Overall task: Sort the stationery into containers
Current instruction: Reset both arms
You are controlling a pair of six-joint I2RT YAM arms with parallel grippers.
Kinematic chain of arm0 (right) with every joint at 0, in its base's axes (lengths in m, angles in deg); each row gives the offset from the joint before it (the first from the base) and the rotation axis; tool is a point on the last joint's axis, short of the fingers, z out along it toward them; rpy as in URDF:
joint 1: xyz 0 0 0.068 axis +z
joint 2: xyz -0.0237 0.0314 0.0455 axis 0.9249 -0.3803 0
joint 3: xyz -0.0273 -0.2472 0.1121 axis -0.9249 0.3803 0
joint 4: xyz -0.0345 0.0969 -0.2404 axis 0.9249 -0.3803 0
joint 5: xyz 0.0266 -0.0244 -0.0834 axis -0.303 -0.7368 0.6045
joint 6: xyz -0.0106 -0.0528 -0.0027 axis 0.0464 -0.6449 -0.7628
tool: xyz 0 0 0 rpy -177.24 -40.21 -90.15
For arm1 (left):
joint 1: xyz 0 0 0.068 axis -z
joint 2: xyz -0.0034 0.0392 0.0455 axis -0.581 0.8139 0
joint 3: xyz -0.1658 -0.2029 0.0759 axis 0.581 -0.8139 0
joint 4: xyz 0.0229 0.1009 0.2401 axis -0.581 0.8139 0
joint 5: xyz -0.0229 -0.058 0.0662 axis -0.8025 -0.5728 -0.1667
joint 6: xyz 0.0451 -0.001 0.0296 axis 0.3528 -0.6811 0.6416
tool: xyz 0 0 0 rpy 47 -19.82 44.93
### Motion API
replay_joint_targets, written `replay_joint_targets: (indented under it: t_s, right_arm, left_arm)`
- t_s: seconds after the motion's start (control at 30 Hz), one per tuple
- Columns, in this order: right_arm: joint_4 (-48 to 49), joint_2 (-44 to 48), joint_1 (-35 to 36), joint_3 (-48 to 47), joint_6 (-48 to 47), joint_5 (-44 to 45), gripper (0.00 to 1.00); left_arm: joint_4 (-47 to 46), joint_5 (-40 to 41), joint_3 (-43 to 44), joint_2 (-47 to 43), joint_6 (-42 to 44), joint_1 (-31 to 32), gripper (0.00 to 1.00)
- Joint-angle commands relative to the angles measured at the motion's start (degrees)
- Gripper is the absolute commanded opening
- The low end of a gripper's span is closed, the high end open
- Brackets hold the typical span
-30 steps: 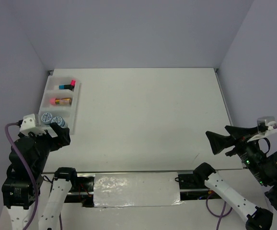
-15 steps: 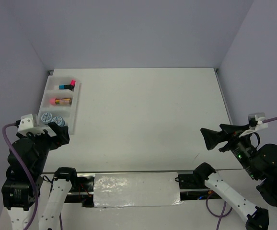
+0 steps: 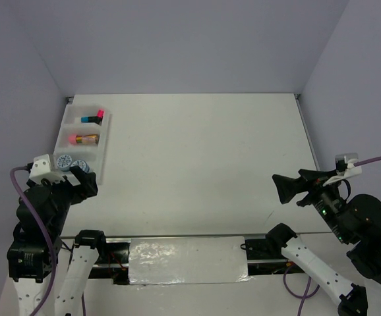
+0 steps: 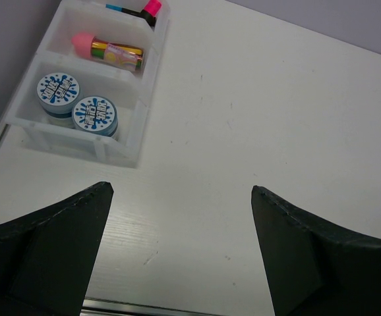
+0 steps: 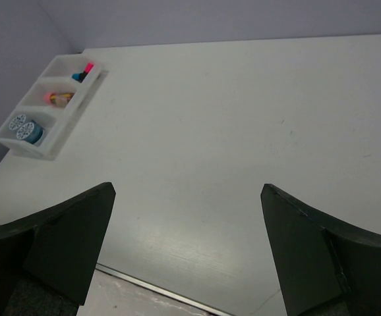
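The white three-compartment tray (image 3: 105, 141) stands at the table's left edge. Its far compartment holds black markers: a pink cap (image 3: 100, 112) and a blue one (image 3: 85, 119) show, and I cannot make out an orange cap. The middle compartment holds the pink-capped tan tube (image 3: 85, 139). The near one holds two blue lidded tubs. The left wrist view shows the tray (image 4: 78, 146), tube (image 4: 111, 50) and tubs (image 4: 95, 113). My left gripper (image 3: 80, 176) (image 4: 180, 191) is open and empty, just near of the tray. My right gripper (image 3: 283, 188) (image 5: 187, 187) is open and empty at the near right.
Grey walls close the table at the back and both sides. A metal rail (image 3: 177, 237) runs along the near edge by the arm bases. The tray also shows far left in the right wrist view (image 5: 45, 141).
My right gripper has moved left and a little away from the near edge, still open. My left gripper has shifted only slightly near the tray. Nothing in the tray has moved.
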Motion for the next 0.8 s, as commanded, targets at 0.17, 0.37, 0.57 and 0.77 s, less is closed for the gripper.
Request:
replay_joint_targets:
  t_s: [0.17,0.37,0.57,0.77]
  right_arm:
    - [5.3,0.5,-0.1,2.1,1.4,1.3,1.00]
    - [5.2,0.2,-0.1,1.5,1.3,1.5,1.00]
    - [5.3,0.4,0.0,1.5,1.8,1.7,1.00]
    - [4.6,-1.6,-0.1,1.6,2.1,0.5,1.00]
  left_arm:
    - [-4.1,1.0,-0.1,1.0,-0.4,0.2,0.99]
    - [-4.6,1.0,-0.4,1.4,-0.7,0.2,0.99]
    - [-4.7,0.8,-0.6,1.3,-0.5,0.2,0.99]
    - [-4.7,0.7,-0.6,1.5,-0.2,0.2,0.99]
